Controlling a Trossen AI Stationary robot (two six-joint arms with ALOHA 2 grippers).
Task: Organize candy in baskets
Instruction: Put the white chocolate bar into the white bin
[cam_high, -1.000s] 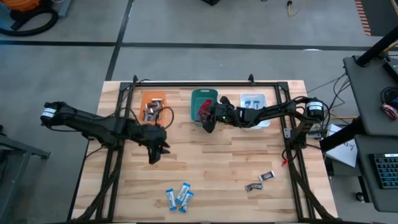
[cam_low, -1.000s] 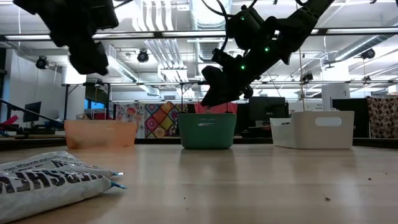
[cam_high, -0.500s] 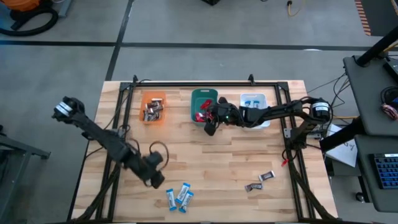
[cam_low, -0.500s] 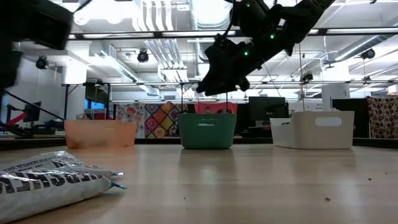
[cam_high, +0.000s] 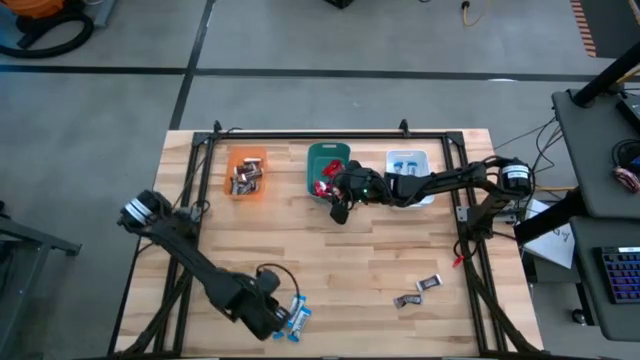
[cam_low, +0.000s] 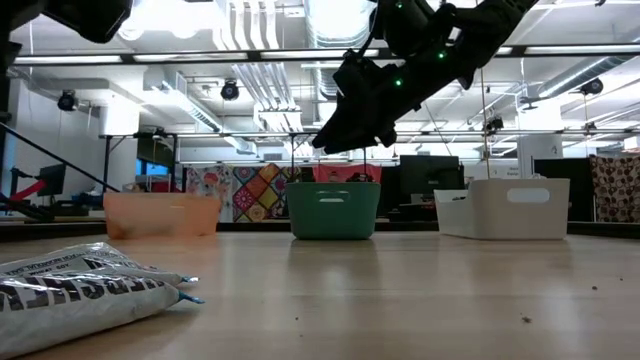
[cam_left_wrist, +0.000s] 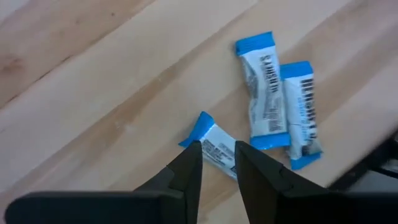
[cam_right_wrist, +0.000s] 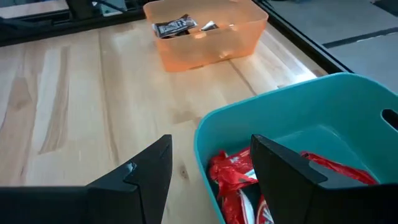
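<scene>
Pick-up step in hand: left claw (cam_left_wrist: 217, 163), narrowly parted, hovers above one blue candy bar (cam_left_wrist: 211, 144) on the bench (cam_high: 340, 260), apparently not yet clamped. Next: lower, close, lift. Right claw (cam_right_wrist: 211, 163) gapes empty over the teal basket (cam_right_wrist: 298, 112).

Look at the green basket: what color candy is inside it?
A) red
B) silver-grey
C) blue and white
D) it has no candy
A: the right wrist view looks into the teal green basket and shows red-wrapped candy lying in it, and the high view shows red there too.
</scene>
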